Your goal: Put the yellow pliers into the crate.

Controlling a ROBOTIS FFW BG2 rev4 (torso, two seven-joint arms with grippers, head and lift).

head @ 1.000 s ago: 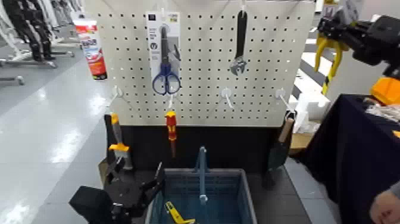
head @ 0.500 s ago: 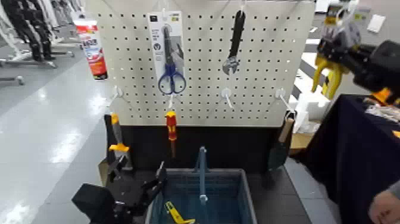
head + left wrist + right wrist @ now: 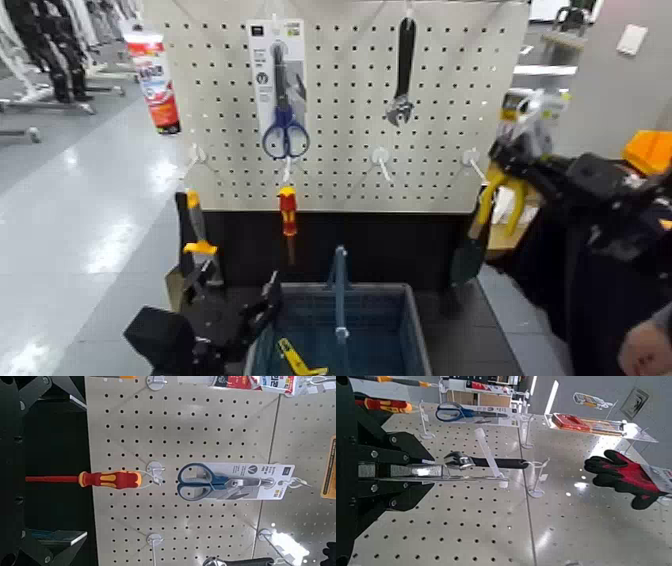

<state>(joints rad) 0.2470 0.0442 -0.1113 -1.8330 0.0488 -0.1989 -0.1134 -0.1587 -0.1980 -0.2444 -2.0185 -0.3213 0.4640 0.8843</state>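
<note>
The yellow pliers (image 3: 487,205) hang on their retail card in my right gripper (image 3: 520,160), which is shut on them. In the head view they sit just off the pegboard's right edge, at mid height, above and to the right of the crate. The crate (image 3: 408,318), blue-grey with a blue handle bar (image 3: 340,290), stands on the floor below the board. My left gripper (image 3: 255,315) rests low beside the crate's left wall, its fingers apart and nothing in them.
The pegboard (image 3: 440,60) carries blue-handled scissors (image 3: 281,135), a wrench (image 3: 402,70), a red-and-yellow screwdriver (image 3: 288,215) and bare hooks. A small slim yellow tool (image 3: 295,358) lies in the crate. A dark-draped table (image 3: 600,290) stands at right; a person's hand (image 3: 645,352) shows at the lower right corner.
My right gripper has carried the pliers down and to the left, from the upper right corner to beside the board's right edge. The left arm has stayed put.
</note>
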